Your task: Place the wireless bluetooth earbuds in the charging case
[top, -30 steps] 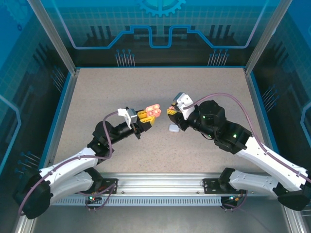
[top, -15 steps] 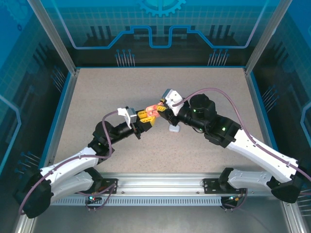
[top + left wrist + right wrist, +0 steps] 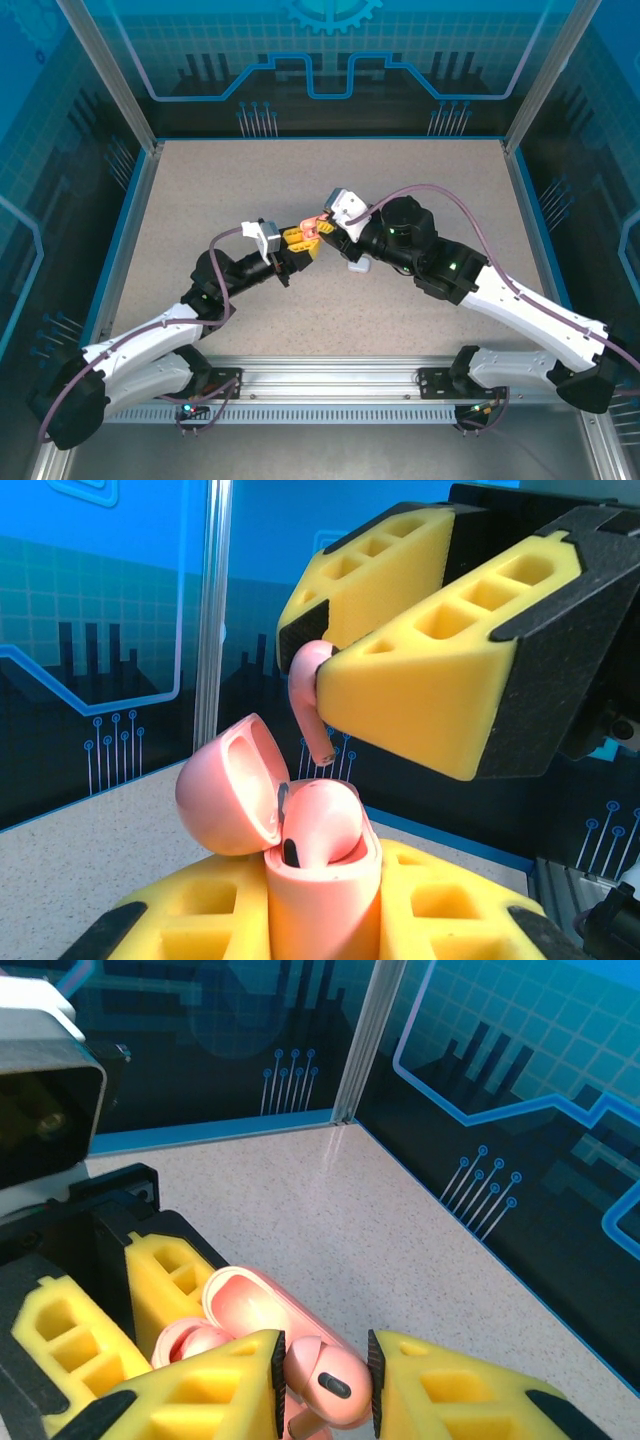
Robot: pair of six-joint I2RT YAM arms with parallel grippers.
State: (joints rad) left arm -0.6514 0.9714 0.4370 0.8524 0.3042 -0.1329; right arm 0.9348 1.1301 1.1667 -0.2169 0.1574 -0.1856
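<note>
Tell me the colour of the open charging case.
The charging case is pink, clearest in the left wrist view.

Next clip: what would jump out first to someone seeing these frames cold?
Mid-table, the two arms meet. The left gripper holds an open pink charging case upright, with one earbud already seated inside. Just above it, the right gripper pinches a second pink earbud by its head, stem pointing down toward the case.
</note>
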